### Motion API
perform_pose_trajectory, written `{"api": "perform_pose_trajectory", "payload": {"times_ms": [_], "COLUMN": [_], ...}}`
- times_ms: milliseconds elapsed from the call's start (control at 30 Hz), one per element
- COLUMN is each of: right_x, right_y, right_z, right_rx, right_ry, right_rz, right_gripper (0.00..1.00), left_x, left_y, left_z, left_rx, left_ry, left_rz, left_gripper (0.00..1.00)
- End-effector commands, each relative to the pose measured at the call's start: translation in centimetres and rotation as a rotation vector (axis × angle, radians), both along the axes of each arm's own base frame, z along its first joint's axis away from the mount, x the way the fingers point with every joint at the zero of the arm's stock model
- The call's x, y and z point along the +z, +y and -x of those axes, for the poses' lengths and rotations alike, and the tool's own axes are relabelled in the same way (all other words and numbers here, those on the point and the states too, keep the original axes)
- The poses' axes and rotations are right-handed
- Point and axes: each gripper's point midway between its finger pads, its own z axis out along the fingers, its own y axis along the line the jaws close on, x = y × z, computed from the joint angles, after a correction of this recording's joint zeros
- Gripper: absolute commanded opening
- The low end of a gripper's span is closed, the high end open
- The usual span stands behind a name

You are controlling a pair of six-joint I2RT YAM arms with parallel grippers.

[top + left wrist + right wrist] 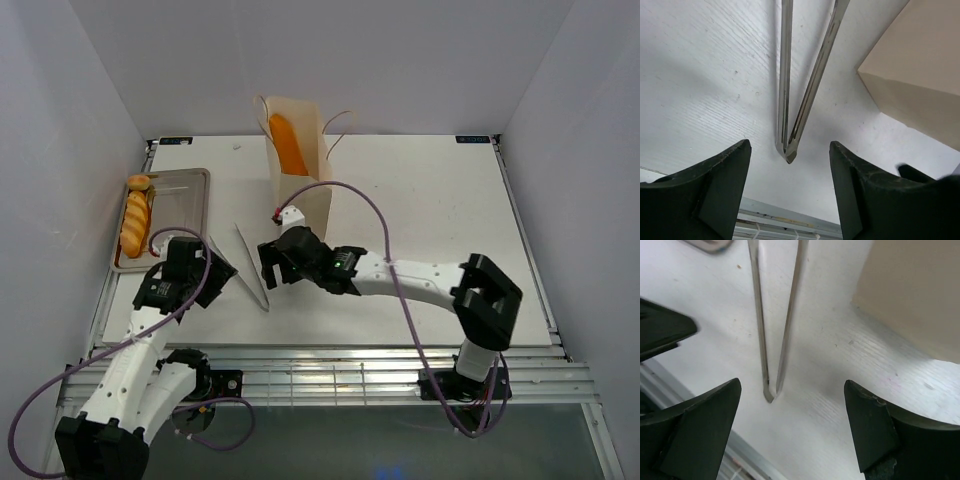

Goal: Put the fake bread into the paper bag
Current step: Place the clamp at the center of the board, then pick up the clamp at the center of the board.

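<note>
Golden-orange fake bread (137, 222), tan paper bag (305, 185), silver tray (196, 182)

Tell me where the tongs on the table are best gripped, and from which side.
Probably grip the tongs just beyond their joined tip, coming from above. They lie flat on the table, and there the two thin arms sit close together, so open jaws can straddle both.

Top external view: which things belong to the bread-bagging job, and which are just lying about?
Job: paper bag; loaf standing inside it; long loaf; small roll; tongs.
Lying about: metal tray under those two.
</note>
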Motion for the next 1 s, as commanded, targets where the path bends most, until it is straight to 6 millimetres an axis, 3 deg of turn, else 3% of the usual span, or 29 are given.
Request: {"api": "perform_pose_trajectory", "payload": {"times_ms": [0,33,67,100,133,167,333,467,500,600,967], "right_x": [6.9,6.8,9.5,10.4,10.1,12.4,14.5,16.8,16.4,16.7,17.2], "right_y": [-3.1,-4.1,-5.1,-5.7,-6.6,-7.6,-12.1,-15.5,-16.0,-17.2,-18.1], "right_z": [0.2,0.8,1.5,2.1,2.9,3.7,5.2,6.2,6.4,6.7,7.1], "right_rx": [-0.025,-0.008,0.007,0.017,0.038,0.050,0.046,0.025,0.021,0.008,0.011], "right_ry": [-0.078,-0.076,-0.099,-0.104,-0.091,-0.114,-0.168,-0.219,-0.217,-0.232,-0.250], "right_rz": [-0.110,-0.105,-0.158,-0.174,-0.172,-0.230,-0.258,-0.307,-0.300,-0.322,-0.347], "right_gripper": [0.90,0.90,0.90,0.91,0.91,0.91,0.93,0.94,0.95,0.95,0.95], "left_x": [-1.0,-1.3,-1.3,-1.7,-2.4,-3.3,-4.6,-5.6,-5.5,-5.3,-5.8], "left_y": [-0.8,-1.2,-0.8,-1.7,-1.8,-1.3,-1.5,-0.8,-1.1,-2.0,-3.7], "left_z": [-1.5,-1.5,-1.9,-1.7,-1.7,-1.6,-2.2,-2.7,-3.1,-3.9,-5.7], "left_rx": [0.029,0.026,0.051,0.040,0.050,0.076,0.094,0.128,0.128,0.119,0.065], "left_ry": [-0.017,-0.010,-0.019,-0.013,0.006,0.012,-0.030,-0.011,-0.021,-0.073,-0.128], "left_rz": [-0.048,-0.071,-0.124,-0.135,-0.160,-0.197,-0.289,-0.368,-0.370,-0.396,-0.467], "left_gripper": [0.75,0.76,0.77,0.78,0.80,0.86,0.97,0.98,0.98,0.98,0.98]}}
